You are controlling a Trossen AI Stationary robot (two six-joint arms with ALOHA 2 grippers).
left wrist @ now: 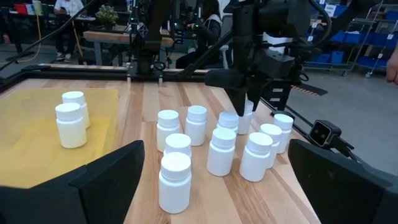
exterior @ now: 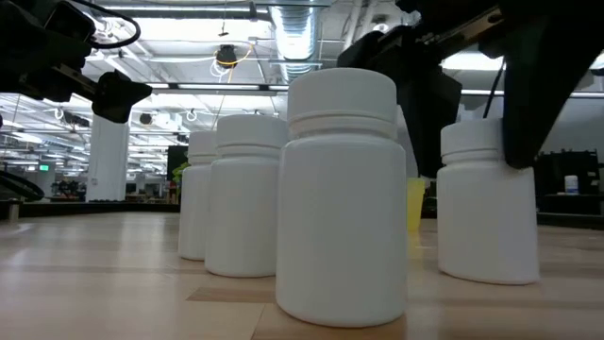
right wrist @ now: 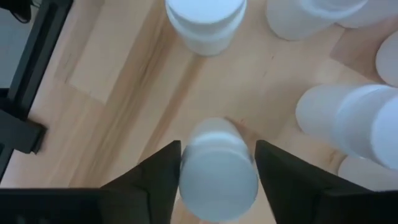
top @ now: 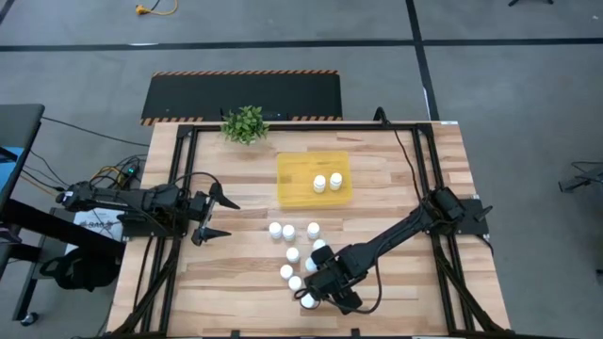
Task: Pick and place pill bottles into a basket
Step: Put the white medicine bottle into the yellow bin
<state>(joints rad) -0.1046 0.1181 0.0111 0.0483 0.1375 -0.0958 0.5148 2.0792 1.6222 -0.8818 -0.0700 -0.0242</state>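
The right tool straddles one pill bottle on the surface, fingers at its sides, grip unclear; crowding neighbour bottles could topple as it lifts toward the far-off basket.

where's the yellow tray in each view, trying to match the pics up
High view: yellow tray sits upper centre, just below the potted plant, with two pill bottles in it.
Low view: only a yellow sliver shows between the big near bottles.
Left wrist view: the tray lies at the left, two bottles standing in it.
Right wrist view: not in it.
Shared landmark: the two bottles in the tray.
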